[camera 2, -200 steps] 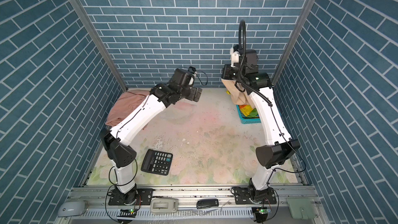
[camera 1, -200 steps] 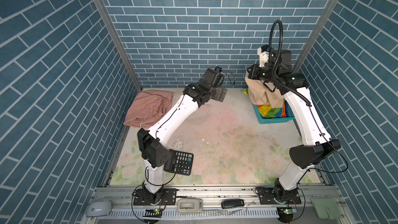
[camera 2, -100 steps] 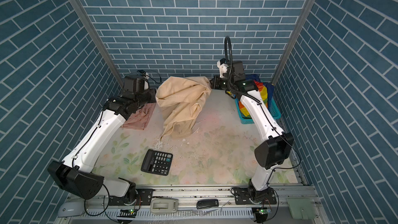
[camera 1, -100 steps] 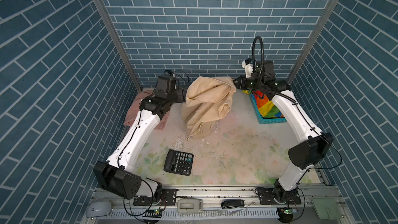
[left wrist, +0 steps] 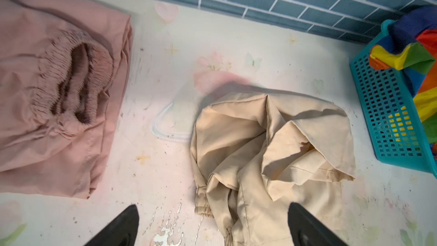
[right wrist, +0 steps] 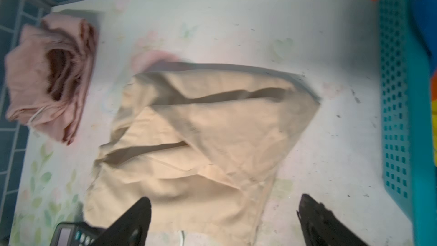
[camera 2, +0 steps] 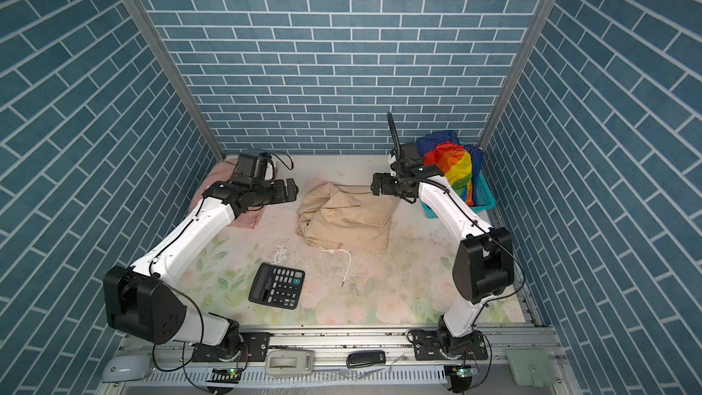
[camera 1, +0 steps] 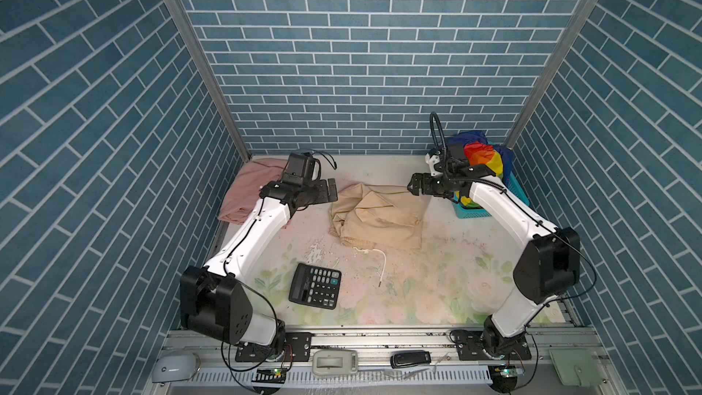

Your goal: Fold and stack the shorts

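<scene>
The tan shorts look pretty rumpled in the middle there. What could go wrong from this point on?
The beige shorts lie bunched with layers overlapping, so the open right gripper might pinch several layers and fold them crooked. Their white drawstring trails toward the front edge, right of the calculator; dragging the cloth could snag or push it. The pink shorts sit close beside the left gripper, so a sweep there might disturb that fold.

Overhead stereo; low wrist cams (shared: shorts (left wrist: 272,150))
</scene>
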